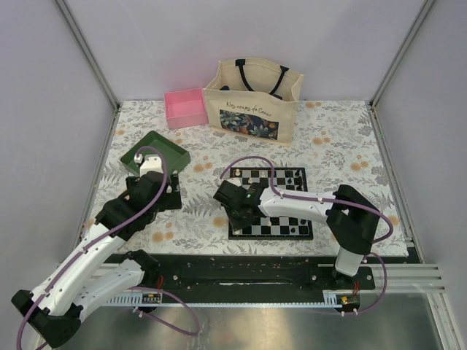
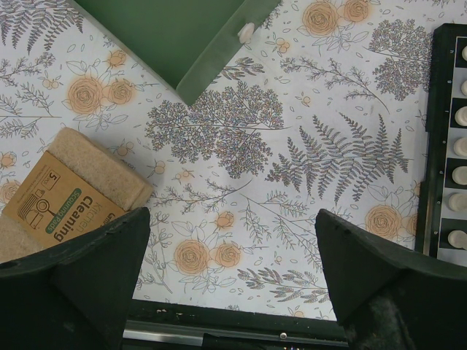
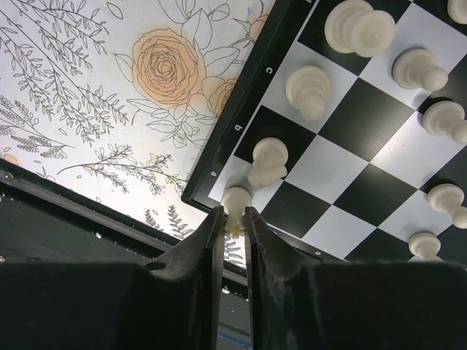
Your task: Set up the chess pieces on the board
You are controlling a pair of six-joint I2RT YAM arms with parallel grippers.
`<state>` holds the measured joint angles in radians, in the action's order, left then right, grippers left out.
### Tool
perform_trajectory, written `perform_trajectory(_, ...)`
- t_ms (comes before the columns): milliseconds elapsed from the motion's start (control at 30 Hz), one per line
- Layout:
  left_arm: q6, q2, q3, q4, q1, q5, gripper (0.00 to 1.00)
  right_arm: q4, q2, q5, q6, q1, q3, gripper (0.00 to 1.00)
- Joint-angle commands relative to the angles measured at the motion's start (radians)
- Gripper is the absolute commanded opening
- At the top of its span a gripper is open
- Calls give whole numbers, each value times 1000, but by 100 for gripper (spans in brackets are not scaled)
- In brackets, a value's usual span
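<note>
The small black-and-white board (image 1: 271, 235) lies right of centre on the flowered cloth. My right gripper (image 3: 233, 219) is opening around a cream-white rook-like piece (image 3: 236, 200) at the board's (image 3: 350, 168) near-left corner square, next to another white piece (image 3: 268, 162). Several more white pieces (image 3: 309, 89) stand along the rows beyond. In the top view the right gripper (image 1: 232, 211) is over the board's left edge. My left gripper (image 2: 230, 270) is open and empty above bare cloth, left of the board's edge (image 2: 438, 138) with its row of white pieces (image 2: 460, 175).
A green tray (image 1: 155, 153) sits at the back left, with a small cream piece (image 2: 246, 31) at its rim. A boxed cleaning sponge (image 2: 66, 197) lies by my left finger. A pink box (image 1: 186, 107) and a tote bag (image 1: 252, 102) stand at the back.
</note>
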<state>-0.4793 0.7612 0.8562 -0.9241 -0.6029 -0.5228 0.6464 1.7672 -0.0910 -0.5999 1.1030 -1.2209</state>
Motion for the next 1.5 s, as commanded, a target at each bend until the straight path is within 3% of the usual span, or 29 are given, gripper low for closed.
perform_trajectory(0, -4, -7, 24, 24, 5, -6, 99, -19, 3, -29, -6, 12, -35, 23)
perform_trajectory(600, -4, -8, 23, 24, 5, -6, 99, -33, 3, -46, -15, 12, -19, 24)
perform_trajectory(967, -4, -7, 23, 25, 6, -6, 99, -18, -6, -46, -3, 14, -20, 33)
perform_trajectory(1167, -4, -7, 26, 24, 5, -8, 99, 18, -81, -64, 11, 14, -14, 37)
perform_trajectory(1467, -7, -13, 23, 24, 5, -19, 99, 64, -250, -211, 52, -14, 60, 43)
